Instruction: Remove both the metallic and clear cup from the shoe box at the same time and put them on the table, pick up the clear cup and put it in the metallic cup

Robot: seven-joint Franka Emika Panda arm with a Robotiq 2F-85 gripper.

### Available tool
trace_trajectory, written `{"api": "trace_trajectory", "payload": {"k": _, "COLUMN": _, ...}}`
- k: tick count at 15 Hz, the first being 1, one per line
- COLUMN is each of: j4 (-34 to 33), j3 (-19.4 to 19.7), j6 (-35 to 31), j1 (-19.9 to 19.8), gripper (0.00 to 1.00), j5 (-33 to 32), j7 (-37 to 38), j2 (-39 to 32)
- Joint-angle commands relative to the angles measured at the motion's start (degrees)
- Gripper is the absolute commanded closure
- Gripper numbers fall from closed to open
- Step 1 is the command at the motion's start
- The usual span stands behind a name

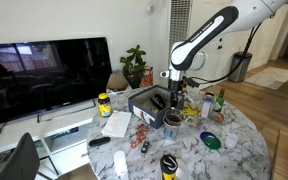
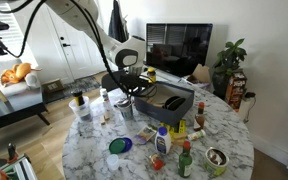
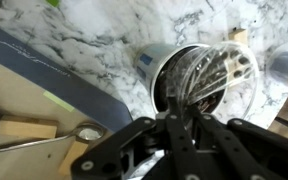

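My gripper [image 3: 177, 112] is shut, its fingers at the rim of the clear cup [image 3: 242, 72], which overlaps the mouth of the metallic cup. In the wrist view both cups are over the marble table [image 3: 84, 28], just right of the dark navy shoe box [image 3: 54, 78]. In both exterior views the gripper [image 1: 174, 97] [image 2: 127, 87] hangs straight down beside the shoe box [image 1: 144, 103] [image 2: 172, 100], with the cups [image 1: 172, 121] [image 2: 124, 106] under it. The metallic cup stands on the table; I cannot tell whether the clear cup touches the table [image 1: 239, 150] [image 2: 229, 130].
The box holds a wooden block [image 3: 24, 128] and a metal spoon [image 3: 84, 131]. Bottles, a yellow can with a black top [image 1: 168, 165], a white bottle [image 1: 121, 162] and a green lid [image 1: 212, 141] crowd the table. A TV [image 1: 44, 75] and a plant [image 1: 134, 65] stand behind.
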State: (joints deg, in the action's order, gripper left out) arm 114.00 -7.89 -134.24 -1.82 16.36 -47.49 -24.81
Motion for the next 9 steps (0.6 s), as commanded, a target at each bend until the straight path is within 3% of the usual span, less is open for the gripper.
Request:
{"api": "trace_trajectory", "payload": {"k": 1, "j4": 0.3, "j3": -0.1, "j6": -2.1, "j1": 0.4, "gripper": 0.57, "j5": -2.3, "j7": 3.7, "j2": -1.0}}
{"api": "trace_trajectory", "payload": {"k": 8, "j4": 2.4, "j3": -0.2, "j6": -4.0, "j1": 0.5, "gripper": 0.05, "j5": -4.0, "j7": 9.1, "j2": 3.5}}
{"api": "trace_trajectory", "payload": {"k": 9, "j4": 2.9, "j3": -0.4, "j6": -3.7, "j1": 0.3, "gripper": 0.01, "j5": -4.0, "j7": 9.8, "j2": 4.9}}
